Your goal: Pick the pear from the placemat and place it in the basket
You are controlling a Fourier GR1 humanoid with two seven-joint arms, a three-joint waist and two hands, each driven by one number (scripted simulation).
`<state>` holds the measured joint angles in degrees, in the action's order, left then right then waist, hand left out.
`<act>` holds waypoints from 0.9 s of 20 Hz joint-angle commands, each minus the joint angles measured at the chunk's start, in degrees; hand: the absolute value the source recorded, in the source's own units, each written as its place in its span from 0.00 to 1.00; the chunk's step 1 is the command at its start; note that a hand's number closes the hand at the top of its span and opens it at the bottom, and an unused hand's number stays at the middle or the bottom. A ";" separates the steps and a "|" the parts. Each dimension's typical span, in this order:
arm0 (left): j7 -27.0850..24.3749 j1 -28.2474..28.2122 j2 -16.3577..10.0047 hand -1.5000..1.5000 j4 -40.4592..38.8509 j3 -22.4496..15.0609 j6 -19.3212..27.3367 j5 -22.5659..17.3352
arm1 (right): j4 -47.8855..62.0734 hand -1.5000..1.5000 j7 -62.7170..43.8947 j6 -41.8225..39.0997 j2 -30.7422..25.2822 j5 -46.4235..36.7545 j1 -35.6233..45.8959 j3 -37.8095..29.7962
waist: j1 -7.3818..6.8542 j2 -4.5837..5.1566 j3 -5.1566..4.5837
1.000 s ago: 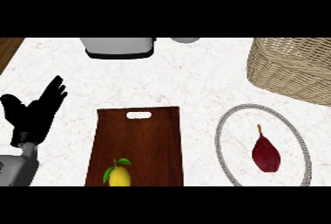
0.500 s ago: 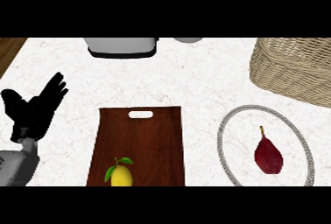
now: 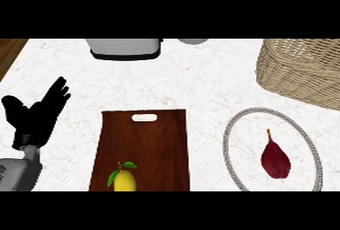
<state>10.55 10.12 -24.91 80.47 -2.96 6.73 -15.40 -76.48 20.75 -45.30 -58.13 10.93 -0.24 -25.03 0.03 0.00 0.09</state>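
On the right of the counter, head view: dark red pear lies flat on the round, grey-rimmed placemat, right of the mat's centre. Its long axis runs nearly straight up and down the view. The thin stem end points away from the robot and leans slightly left. The broad end faces the view's lower edge.

The wicker basket stands at upper right, beyond the placemat and apart from it, partly cut by the view's edge.

The left hand shows at the left edge, resting, fingers straight and spread upward, thumb out, holding nothing. It is well apart from the pear, with a dark wooden cutting board between them. A yellow lemon with green leaves sits at the board's near end. The right hand shows nowhere.

A grey appliance is at the top edge, cropped.

Against the two earlier frames: pear, placemat and basket unchanged in position. The left hand is still open in about the same spot.
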 commanded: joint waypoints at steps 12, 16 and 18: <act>-0.42 4.57 1.69 0.50 -4.53 3.07 -1.77 1.78 | 1.66 0.00 18.33 11.61 17.57 -13.15 -3.18 10.04 | 0.19 0.06 -0.06; -1.73 3.23 2.37 0.50 -5.46 2.76 -3.21 2.17 | 3.16 0.00 15.90 16.59 24.79 -13.65 1.57 14.73 | -0.07 0.12 -0.07; -0.76 0.37 1.71 0.50 -1.56 3.10 -3.08 2.78 | 5.18 0.00 16.86 13.72 24.12 -11.48 1.69 13.29 | -0.25 0.01 -0.06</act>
<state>9.84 11.51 -23.10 78.04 -0.69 4.51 -12.87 -74.08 34.24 -29.09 -36.70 -1.43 0.24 -12.30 -0.20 0.04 0.04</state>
